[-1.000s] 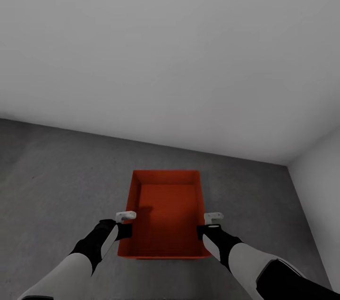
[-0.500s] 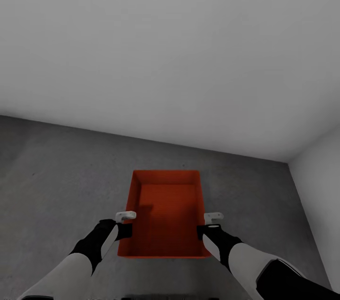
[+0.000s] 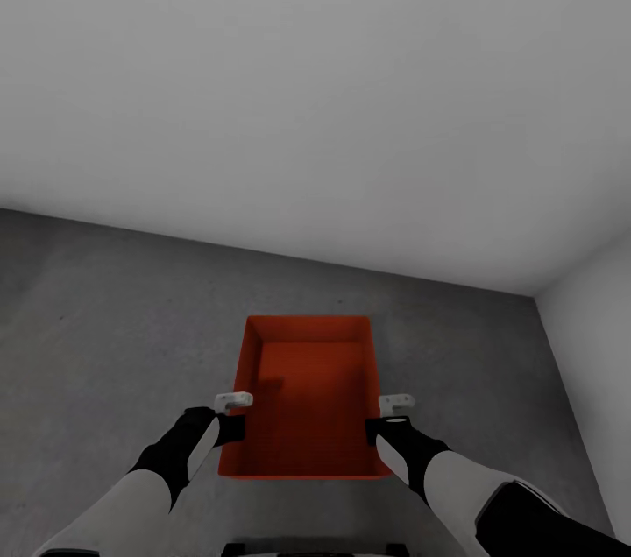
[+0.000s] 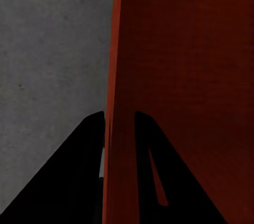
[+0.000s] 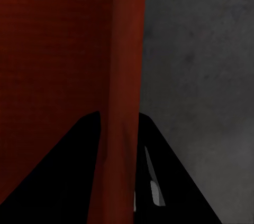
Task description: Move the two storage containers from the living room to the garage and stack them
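Orange-red storage container [image 3: 307, 399], rectangular, open-topped, plain low walls, held over the mottled grey concrete floor [image 3: 105, 347] near a plain grey-white wall [image 3: 315, 102]. Left gripper [image 3: 230, 415] is clamped on the container's left wall, right gripper [image 3: 390, 417] on its right wall. Wrist views show each wall pinched between two dark fingers [image 4: 84, 166] [image 5: 79, 160]. Both forearms reach forward, flanking the container.
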### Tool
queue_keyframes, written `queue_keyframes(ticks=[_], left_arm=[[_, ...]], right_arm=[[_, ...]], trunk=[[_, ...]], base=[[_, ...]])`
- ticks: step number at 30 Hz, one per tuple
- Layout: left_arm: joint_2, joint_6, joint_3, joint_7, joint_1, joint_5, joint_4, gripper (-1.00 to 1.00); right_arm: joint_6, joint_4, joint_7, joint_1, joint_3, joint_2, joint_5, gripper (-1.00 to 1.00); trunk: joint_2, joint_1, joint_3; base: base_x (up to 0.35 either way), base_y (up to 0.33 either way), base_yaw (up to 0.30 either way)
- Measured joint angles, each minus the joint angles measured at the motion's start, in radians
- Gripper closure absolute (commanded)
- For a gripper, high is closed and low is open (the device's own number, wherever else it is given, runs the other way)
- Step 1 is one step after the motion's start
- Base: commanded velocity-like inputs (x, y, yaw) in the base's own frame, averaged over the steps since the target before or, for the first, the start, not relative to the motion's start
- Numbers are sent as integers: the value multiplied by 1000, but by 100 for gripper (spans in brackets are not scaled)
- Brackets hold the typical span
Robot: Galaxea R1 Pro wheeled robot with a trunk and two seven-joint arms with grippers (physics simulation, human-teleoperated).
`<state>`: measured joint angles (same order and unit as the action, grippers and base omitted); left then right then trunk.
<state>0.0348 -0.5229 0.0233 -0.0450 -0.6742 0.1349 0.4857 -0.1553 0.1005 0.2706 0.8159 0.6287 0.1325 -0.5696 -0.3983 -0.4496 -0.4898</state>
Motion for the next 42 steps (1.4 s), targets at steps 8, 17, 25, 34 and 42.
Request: queue_keyframes(ticks=[8,17,25,34,42], left_arm=[[0,4,-1,2,0,-1,0,100],[0,5,-1,1,0,1,0,100],[0,5,-2,2,0,-1,0,100],[0,6,-1,2,0,0,0,100],[0,5,-1,1,0,1,0,100]], right_arm=[[0,5,3,0,2,-1,0,100],[0,6,3,0,2,-2,0,100],[0,6,3,0,2,-2,0,100],[1,6,3,0,3,-2,0,100],[-1,6,3,0,3,-2,0,100]], trunk=[[0,0,-3],[0,0,-3],[0,1,-3],[0,0,-3],[0,0,-3]], base=[[0,0,0],[0,0,0],[130,0,0],[82,0,0],[2,0,0]])
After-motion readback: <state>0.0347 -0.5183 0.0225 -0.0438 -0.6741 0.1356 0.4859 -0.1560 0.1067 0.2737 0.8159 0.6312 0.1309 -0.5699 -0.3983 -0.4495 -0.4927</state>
